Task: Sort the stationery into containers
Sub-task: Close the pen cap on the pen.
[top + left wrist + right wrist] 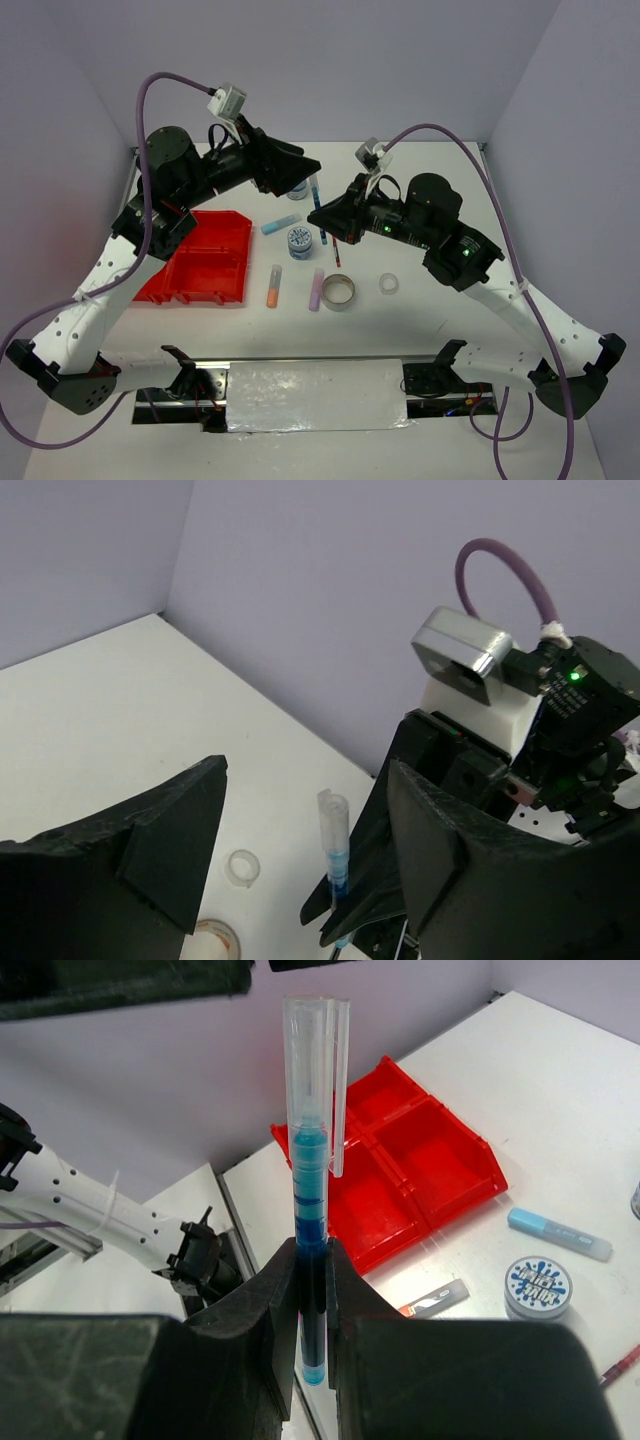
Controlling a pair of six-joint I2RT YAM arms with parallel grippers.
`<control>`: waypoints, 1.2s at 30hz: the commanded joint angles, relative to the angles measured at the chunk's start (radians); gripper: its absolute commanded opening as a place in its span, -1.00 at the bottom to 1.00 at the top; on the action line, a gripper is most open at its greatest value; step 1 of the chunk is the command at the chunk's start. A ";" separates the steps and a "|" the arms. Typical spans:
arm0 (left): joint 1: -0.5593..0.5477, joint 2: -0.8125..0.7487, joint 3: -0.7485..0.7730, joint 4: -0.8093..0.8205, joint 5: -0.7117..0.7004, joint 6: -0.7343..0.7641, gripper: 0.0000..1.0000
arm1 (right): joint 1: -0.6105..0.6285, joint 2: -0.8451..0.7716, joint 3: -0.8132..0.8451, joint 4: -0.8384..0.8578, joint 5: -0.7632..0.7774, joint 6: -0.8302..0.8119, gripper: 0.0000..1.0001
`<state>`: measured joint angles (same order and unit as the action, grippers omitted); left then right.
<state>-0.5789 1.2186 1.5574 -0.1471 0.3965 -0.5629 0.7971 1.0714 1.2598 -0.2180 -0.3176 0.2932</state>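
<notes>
A white table [440, 330] stands between pale lilac walls. At its left lies the red tray [215, 240], four compartments facing up. Just right of it an orange stick [273, 285] and a light-blue stick [281, 224] lie on the table. The left gripper [305, 775] hangs above the far middle, fingers spread wide with nothing between them, over a partly hidden blue-patterned tub [297, 188]. A second tub [299, 241] sits nearer, with a lilac stick [317, 289] in front of it. The right gripper [312, 1260] is clamped on the lower end of the teal pen [310, 1160], holding it up off the table, capped end towards the left gripper. A red pen [337, 252], a grey tape ring [338, 292] and a clear tape ring [389, 284] lie further right.
</notes>
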 commanded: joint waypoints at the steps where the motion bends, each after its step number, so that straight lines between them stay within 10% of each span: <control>1: 0.004 0.001 0.006 0.106 0.048 -0.040 0.52 | 0.007 -0.001 0.046 0.002 -0.006 -0.016 -1.00; 13: 0.004 -0.002 -0.062 0.110 0.114 -0.068 0.28 | 0.005 0.012 0.084 -0.030 0.028 -0.025 -1.00; 22: 0.004 0.027 -0.028 0.081 0.149 -0.080 -1.00 | 0.005 0.021 0.085 -0.023 0.014 -0.019 -1.00; 36: -0.059 0.111 -0.042 -0.101 0.229 -0.132 -1.00 | -0.059 0.150 0.375 0.083 0.095 -0.117 -1.00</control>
<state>-0.5617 1.2964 1.5444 -0.0559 0.5114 -0.6842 0.7658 1.2003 1.4834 -0.4072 -0.2298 0.2249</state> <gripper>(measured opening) 0.120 0.177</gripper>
